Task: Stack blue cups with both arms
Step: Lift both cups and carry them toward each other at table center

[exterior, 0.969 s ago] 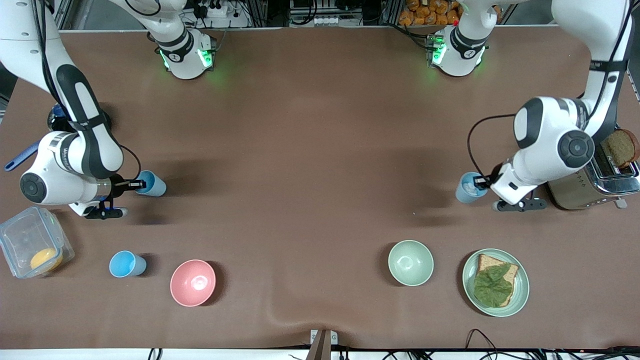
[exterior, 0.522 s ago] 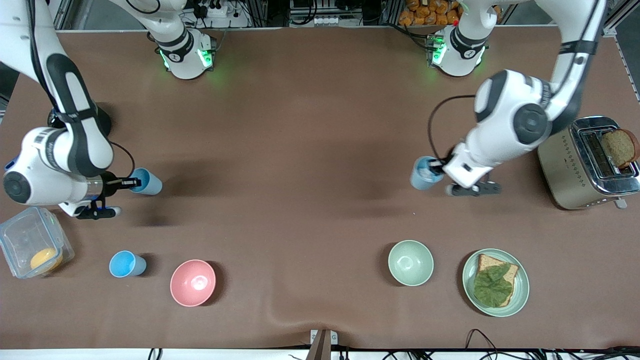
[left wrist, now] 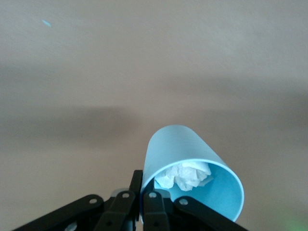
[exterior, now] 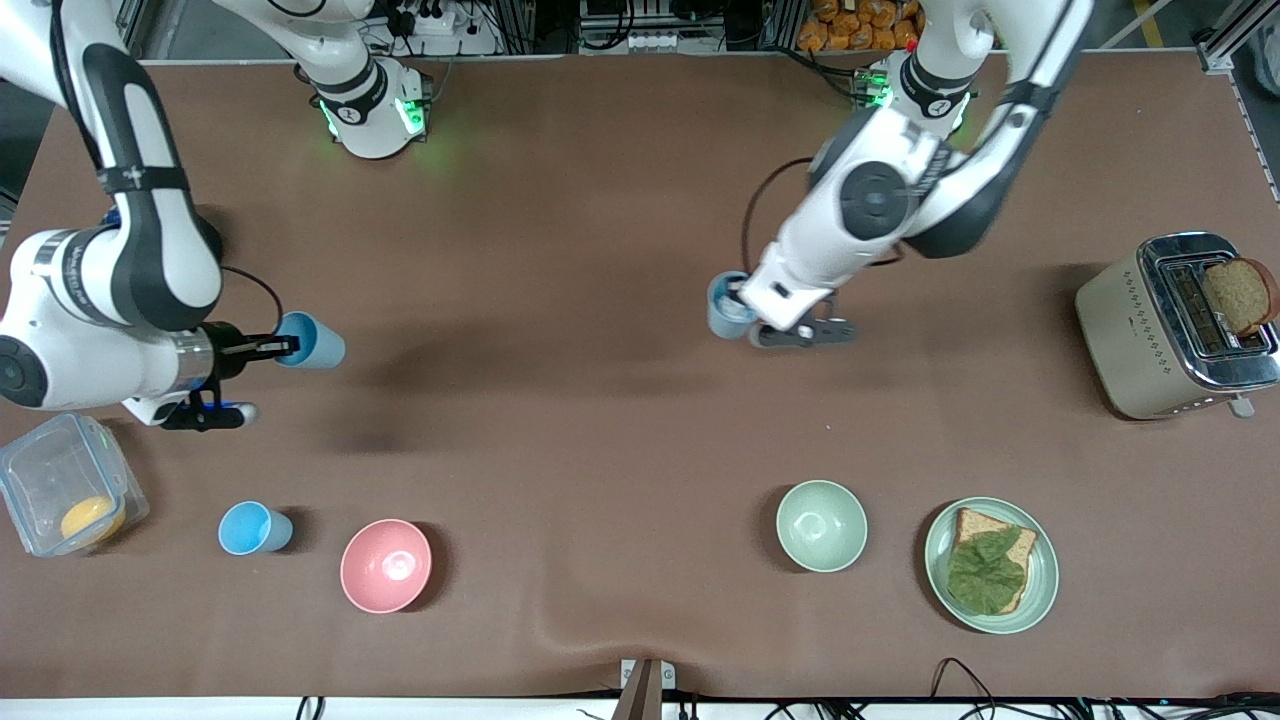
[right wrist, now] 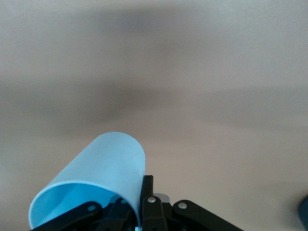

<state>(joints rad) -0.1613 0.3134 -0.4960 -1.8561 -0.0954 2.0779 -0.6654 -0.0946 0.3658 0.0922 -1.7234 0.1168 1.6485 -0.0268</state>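
1. Two blue cups are in the air, one in each gripper; a third blue cup (exterior: 254,528) stands on the table near the front edge toward the right arm's end, just beside the pink bowl (exterior: 386,565).
2. The left gripper (exterior: 745,300) has swept from beside the toaster (exterior: 1160,330) toward the table's middle, carrying its cup (exterior: 728,304) clear of that end. Its fingers pinch the rim, one inside and one outside, and the left wrist view shows crumpled white paper (left wrist: 185,175) inside the cup (left wrist: 192,173).
3. The right gripper (exterior: 282,347) has risen, still over the table near the right arm's end. Its fingers are clamped on the rim of its own cup (exterior: 312,341), which the right wrist view shows as empty (right wrist: 94,185).
4. For the task, this looks like the left arm bringing its cup toward a meeting point, while the right arm is moving too with its cup. The two held cups remain well apart, so no stacking has happened yet.
5. The paper wad could stop another cup nesting fully into the left one.
6. The pale green bowl (exterior: 821,525), the plate with the sandwich (exterior: 991,565) and the plastic container (exterior: 62,495) lie as they did.
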